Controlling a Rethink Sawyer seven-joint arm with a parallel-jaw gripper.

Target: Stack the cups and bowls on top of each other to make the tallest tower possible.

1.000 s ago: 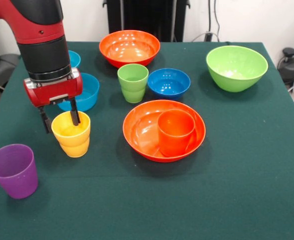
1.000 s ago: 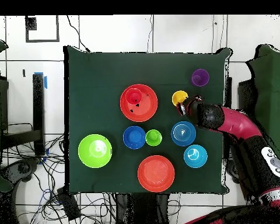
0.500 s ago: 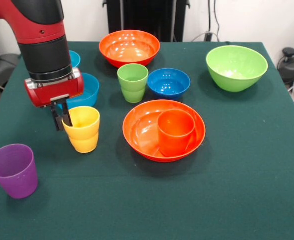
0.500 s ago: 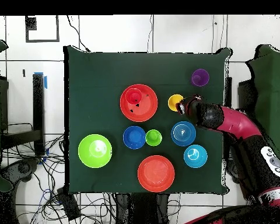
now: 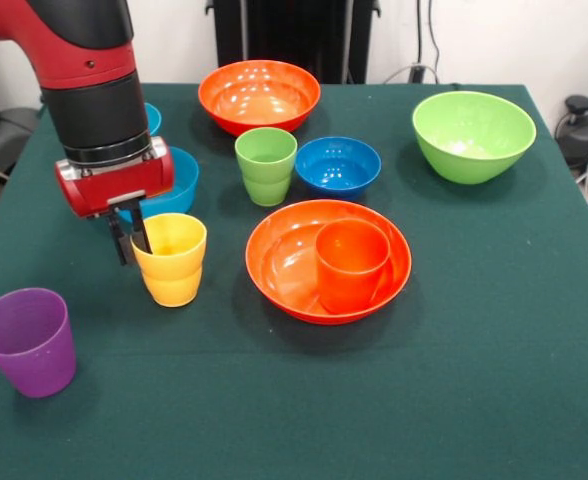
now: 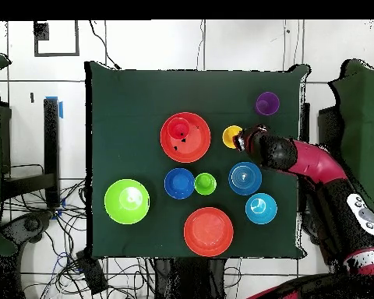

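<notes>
While my tool pinches its rim, the stepped yellow plastic cup stands upright.
It sits beside the large orange plastic bowl.

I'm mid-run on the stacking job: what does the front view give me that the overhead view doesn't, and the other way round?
Front view only: the gripper closed on the yellow cup's rim, and the cup's stepped side. The second light blue bowl shows only as a sliver behind the arm.

Overhead view only: that second light blue bowl in full, and the table's whole outline.

Both: the orange cup standing inside an orange bowl, the purple cup alone near a corner, and the green cup beside the dark blue bowl.
</notes>
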